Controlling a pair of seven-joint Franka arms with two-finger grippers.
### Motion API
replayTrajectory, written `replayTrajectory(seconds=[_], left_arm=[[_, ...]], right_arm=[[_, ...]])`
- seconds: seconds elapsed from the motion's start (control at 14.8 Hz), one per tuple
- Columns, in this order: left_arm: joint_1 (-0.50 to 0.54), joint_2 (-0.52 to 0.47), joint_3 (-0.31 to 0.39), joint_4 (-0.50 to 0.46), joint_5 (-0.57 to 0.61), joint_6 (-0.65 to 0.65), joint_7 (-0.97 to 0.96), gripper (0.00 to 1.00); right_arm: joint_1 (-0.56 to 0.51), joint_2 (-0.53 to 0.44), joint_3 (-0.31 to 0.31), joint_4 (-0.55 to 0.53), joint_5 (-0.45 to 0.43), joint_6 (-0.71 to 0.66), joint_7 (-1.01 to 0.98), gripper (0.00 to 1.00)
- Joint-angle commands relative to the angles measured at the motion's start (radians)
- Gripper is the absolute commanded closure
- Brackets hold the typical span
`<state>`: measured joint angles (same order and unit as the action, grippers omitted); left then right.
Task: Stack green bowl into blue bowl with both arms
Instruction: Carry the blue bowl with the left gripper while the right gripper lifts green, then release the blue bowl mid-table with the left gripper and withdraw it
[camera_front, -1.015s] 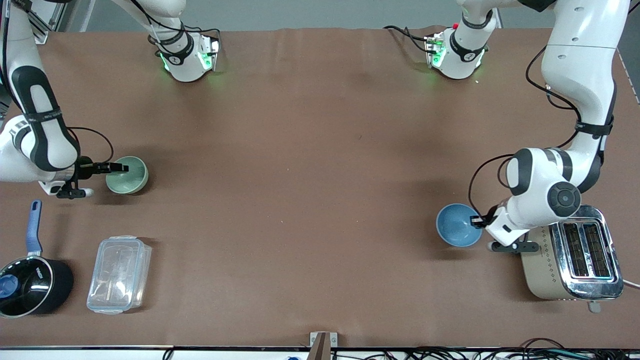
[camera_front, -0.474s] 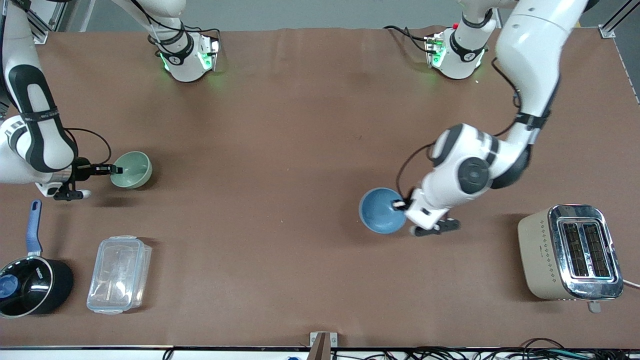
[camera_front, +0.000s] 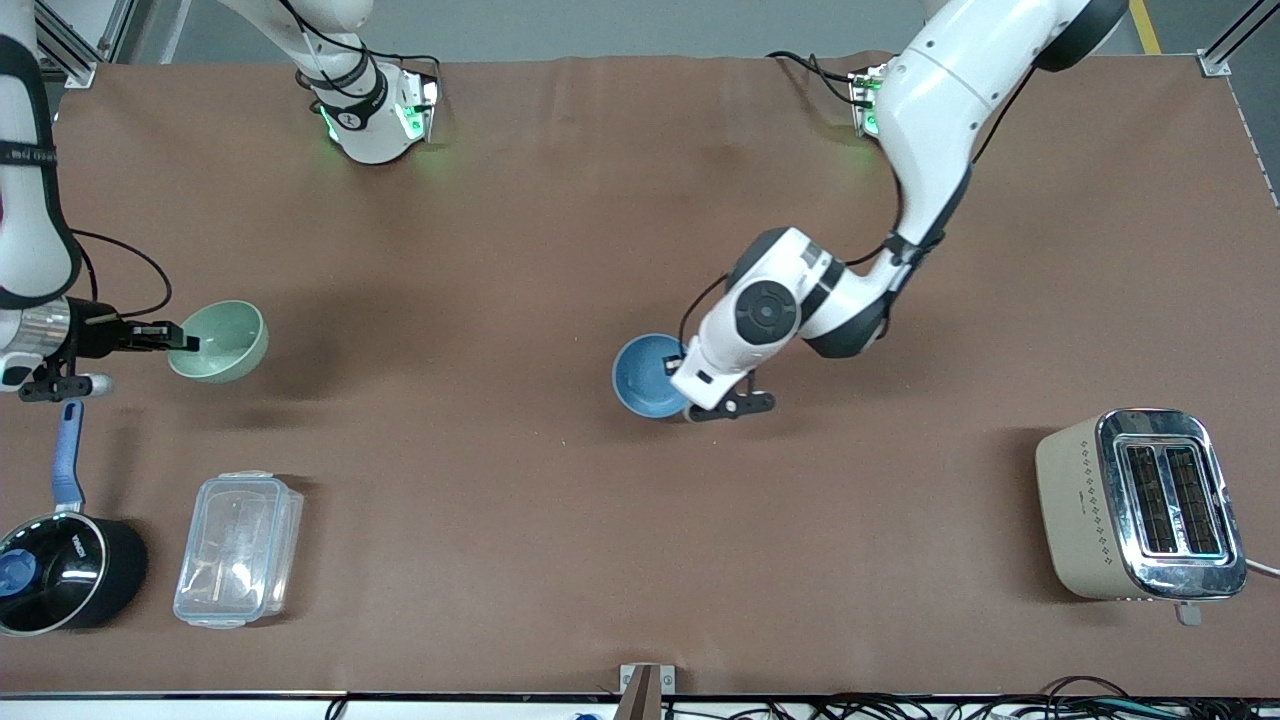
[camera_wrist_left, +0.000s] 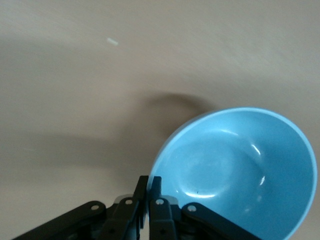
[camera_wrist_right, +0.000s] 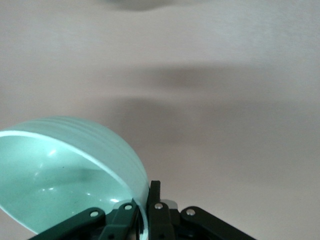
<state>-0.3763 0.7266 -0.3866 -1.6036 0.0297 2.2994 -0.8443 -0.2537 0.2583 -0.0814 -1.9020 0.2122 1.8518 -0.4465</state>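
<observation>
My right gripper (camera_front: 186, 343) is shut on the rim of the pale green bowl (camera_front: 220, 342) and holds it tilted in the air over the table near the right arm's end; in the right wrist view the green bowl (camera_wrist_right: 70, 175) is clamped between the fingers (camera_wrist_right: 156, 200). My left gripper (camera_front: 682, 362) is shut on the rim of the blue bowl (camera_front: 645, 375) and holds it over the middle of the table. In the left wrist view the blue bowl (camera_wrist_left: 240, 170) sits in my left gripper (camera_wrist_left: 149, 190), a little above the brown table (camera_wrist_left: 75, 100).
A black saucepan with a blue handle (camera_front: 55, 555) and a clear plastic box (camera_front: 238, 548) lie near the front camera at the right arm's end. A toaster (camera_front: 1145, 505) stands at the left arm's end.
My left arm has carried the blue bowl from beside the toaster toward the table's middle. My right gripper has lifted and tilted the green bowl, shifting it slightly toward the right arm's end.
</observation>
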Motion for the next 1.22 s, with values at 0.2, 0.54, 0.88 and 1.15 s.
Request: replayTrajectory(seconds=[0.2,0.54,0.88,1.15], left_arm=[[-0.058,0.07,0.011,0.039,0.021,0.101,-0.027,0.9],[-0.01,0.004,0.023,0.068,0.024,0.069,-0.024,0.0],[0.109,-0.159,0.06,0.131,0.221,-0.147,0.022,0.0],[0.241,-0.3,0.051,0.132,0.271,-0.273,0.268,0.0]], right_arm=[[0.184,-0.02,-0.001,-0.022,0.087,-0.005,0.23,1.0],[0.422,0.002,-0.001,-0.009,0.099,0.102,0.512,1.0],[0.681,0.085,-0.001,-0.009,0.173,0.25,0.757,1.0],[0.801,0.137,-0.001,-0.009,0.343,0.349,0.819,0.99]])
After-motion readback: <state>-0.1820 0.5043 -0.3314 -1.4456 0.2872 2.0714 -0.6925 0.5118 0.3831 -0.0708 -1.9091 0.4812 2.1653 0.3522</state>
